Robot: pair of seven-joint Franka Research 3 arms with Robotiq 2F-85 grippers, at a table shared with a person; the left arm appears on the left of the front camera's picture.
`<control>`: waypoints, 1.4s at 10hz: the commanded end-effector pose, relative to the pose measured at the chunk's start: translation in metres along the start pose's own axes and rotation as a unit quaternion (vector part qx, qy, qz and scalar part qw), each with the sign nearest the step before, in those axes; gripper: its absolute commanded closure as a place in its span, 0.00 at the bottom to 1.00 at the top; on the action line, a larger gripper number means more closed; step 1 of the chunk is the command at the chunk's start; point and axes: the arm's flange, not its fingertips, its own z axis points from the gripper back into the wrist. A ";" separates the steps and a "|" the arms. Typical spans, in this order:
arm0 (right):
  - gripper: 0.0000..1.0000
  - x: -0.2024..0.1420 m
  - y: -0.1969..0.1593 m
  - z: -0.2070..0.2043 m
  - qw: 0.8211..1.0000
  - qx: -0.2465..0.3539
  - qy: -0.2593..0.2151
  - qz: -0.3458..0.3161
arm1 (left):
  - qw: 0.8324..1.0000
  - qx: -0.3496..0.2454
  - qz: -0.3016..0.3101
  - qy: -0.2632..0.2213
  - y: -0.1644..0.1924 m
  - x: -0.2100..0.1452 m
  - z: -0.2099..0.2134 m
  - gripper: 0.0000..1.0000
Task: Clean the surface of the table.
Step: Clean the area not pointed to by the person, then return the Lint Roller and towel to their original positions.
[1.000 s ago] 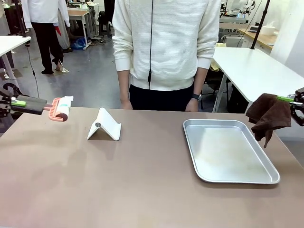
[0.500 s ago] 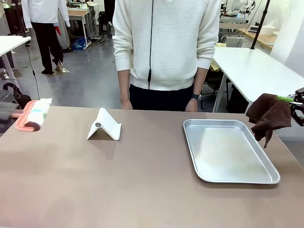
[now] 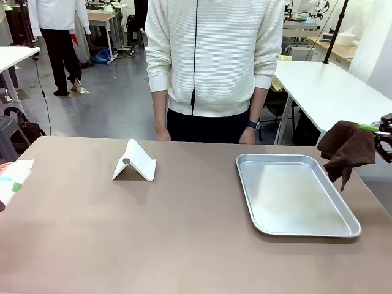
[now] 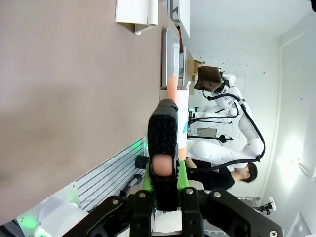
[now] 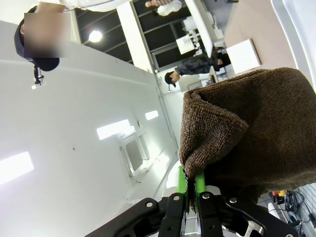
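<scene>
The brownish table [image 3: 153, 233] stretches across the front view. At its left edge shows the white roll of a lint roller [image 3: 11, 177]. In the left wrist view my left gripper [image 4: 165, 180] is shut on the roller's black handle [image 4: 163, 140], with the white roll [image 4: 181, 113] beyond it above the table [image 4: 74, 98]. My right gripper [image 3: 383, 131] hangs off the table's right end, shut on a dark brown cloth [image 3: 348, 149] that droops beside the tray. From the right wrist, the cloth [image 5: 252, 133] bunches over the closed right gripper [image 5: 191, 190].
A silver metal tray [image 3: 294, 193] lies on the right half of the table. A white folded stand [image 3: 135, 161] sits at the back left. A person in a white sweater [image 3: 214, 61] stands at the far edge, hands down. White tables stand behind.
The left arm has drawn the lint roller leftward, from above the back left of the table to the picture's left edge. The right arm and cloth have not moved.
</scene>
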 end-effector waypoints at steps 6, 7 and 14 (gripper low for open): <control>0.94 -0.005 0.004 0.001 1.000 0.002 0.006 0.003 | 1.000 0.000 0.000 0.000 0.000 0.000 0.000 0.79; 0.94 -0.005 0.004 0.001 1.000 0.002 0.006 0.003 | 1.000 0.000 0.000 0.000 0.000 0.000 0.000 0.79; 0.94 0.000 0.000 0.000 1.000 0.000 0.000 0.000 | 1.000 -0.001 -0.003 0.000 0.004 0.002 0.000 0.79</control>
